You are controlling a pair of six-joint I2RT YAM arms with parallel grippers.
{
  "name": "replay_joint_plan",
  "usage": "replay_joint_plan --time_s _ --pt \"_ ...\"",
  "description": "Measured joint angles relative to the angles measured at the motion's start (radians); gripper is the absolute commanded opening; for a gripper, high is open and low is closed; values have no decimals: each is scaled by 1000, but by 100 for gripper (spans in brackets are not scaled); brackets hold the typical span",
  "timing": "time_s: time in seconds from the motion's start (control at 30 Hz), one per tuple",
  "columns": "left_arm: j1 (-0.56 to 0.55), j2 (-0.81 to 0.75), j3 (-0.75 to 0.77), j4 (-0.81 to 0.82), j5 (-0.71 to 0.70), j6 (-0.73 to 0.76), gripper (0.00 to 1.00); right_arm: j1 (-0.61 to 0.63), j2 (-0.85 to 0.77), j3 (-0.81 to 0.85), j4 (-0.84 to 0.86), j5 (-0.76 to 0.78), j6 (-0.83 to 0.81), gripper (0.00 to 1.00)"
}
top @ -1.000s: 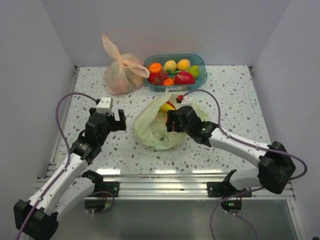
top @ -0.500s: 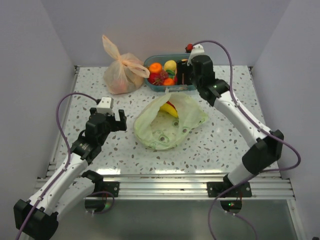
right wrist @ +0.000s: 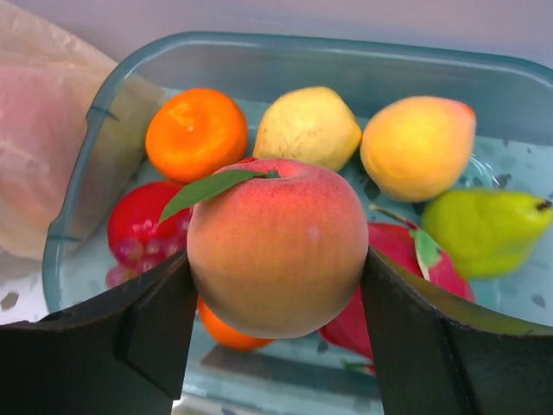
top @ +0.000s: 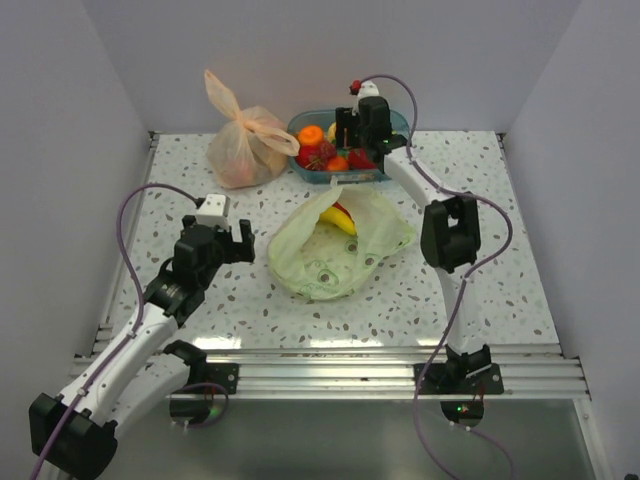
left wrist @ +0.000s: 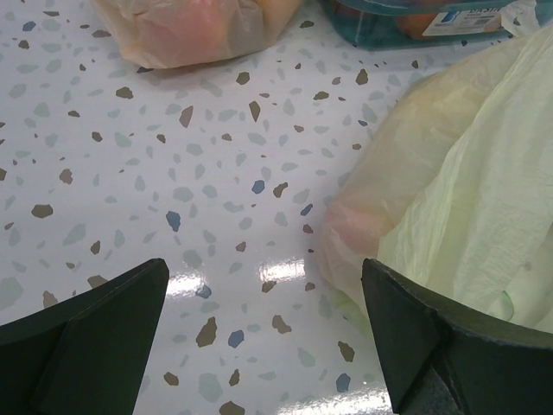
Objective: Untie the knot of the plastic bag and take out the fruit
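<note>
The pale green plastic bag [top: 325, 255] lies mid-table with its mouth open toward the back. No tied knot shows; one loose handle ear [top: 335, 184] sticks up. A yellow banana [top: 337, 219] and something red show in the mouth. My right gripper [top: 352, 130] hangs over the blue basket [top: 403, 121], shut on a pink-orange peach [right wrist: 276, 246] with a green leaf. In the right wrist view the gripper [right wrist: 276, 298] holds it above the basket's fruit. My left gripper [top: 238, 240] is open and empty, just left of the bag [left wrist: 458, 199], held up over the table [left wrist: 263, 346].
The basket [right wrist: 259, 45] holds an orange, a yellow fruit, a peach, a green pear, red fruits and grapes. A tied peach-orange bag [top: 240, 145] stands at the back left, also in the left wrist view [left wrist: 190, 26]. White walls enclose the table.
My right arm has lifted from the green bag's mouth and swung back over the blue basket with the peach. The left arm has not moved.
</note>
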Motion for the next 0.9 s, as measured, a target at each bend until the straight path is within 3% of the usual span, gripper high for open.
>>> replay_joint_plan --time_s 0.03,0.17,0.37,0.5,0.7,0.9 --pt "0 4 0 0 1 0 100 -4 39 40 5 -3 5 80" --pt "0 10 0 0 3 0 100 -11 126 129 19 -24 26 99" --pt "0 10 0 0 3 0 100 -11 112 120 51 -44 29 99" --pt "0 5 0 0 3 0 100 -11 19 6 61 -67 8 99" --pt "0 -6 0 0 3 0 100 -7 -248 -189 -5 -139 -84 97" --pt "0 -12 0 0 3 0 100 39 -565 -415 -79 -169 -208 87"
